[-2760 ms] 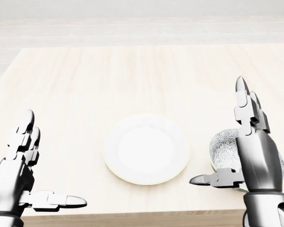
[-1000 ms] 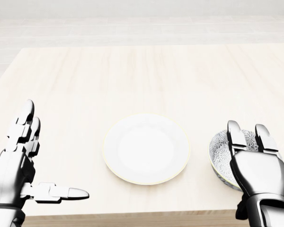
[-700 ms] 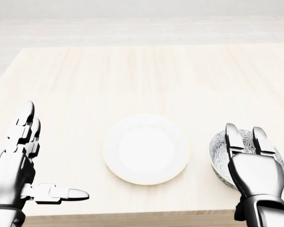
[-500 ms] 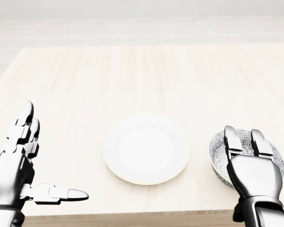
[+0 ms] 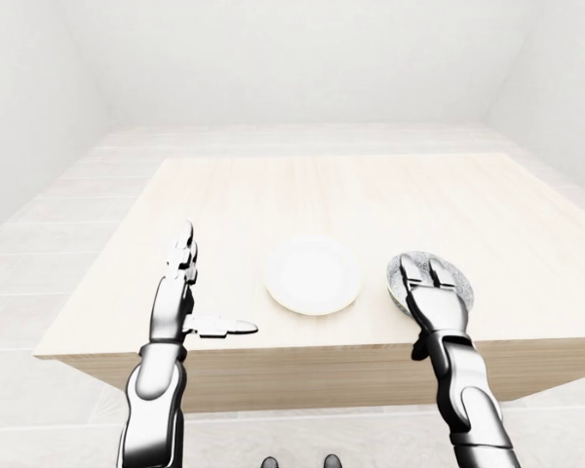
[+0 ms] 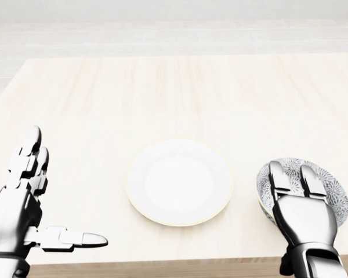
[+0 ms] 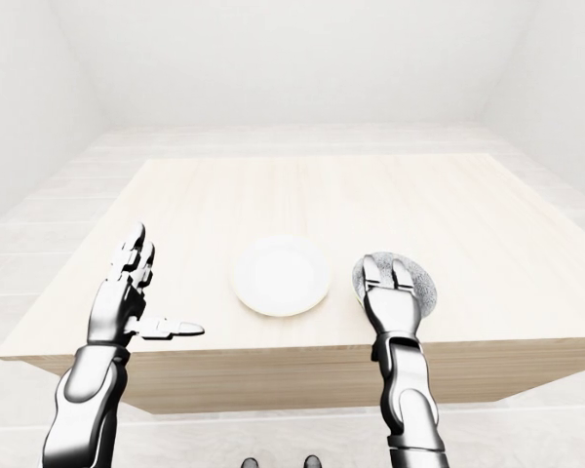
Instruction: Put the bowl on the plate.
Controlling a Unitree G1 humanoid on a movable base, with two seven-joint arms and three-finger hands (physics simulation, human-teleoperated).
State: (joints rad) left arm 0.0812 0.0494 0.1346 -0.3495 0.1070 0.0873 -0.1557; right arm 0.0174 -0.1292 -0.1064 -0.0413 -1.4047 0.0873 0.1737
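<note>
I see the bowl, patterned grey and white, sitting on the table near its bottom edge at the right of the head view. It is just beside the plate, with a narrow strip of bare wood between their rims. The plate is white, with nothing on it, and lies flat near the middle of the table's bottom edge.

My right hand lies over the bowl from the bottom of the view, palm down. Its two upper fingers stretch out flat across the bowl's inside, their tips short of the top rim. The thumb is hidden under the hand, so I cannot tell whether the hand grips the rim or only rests over it.

My left hand hangs at the left of the view, well apart from the plate. It is spread wide and holds nothing: the fingers point up and the thumb juts out sideways toward the plate.
</note>
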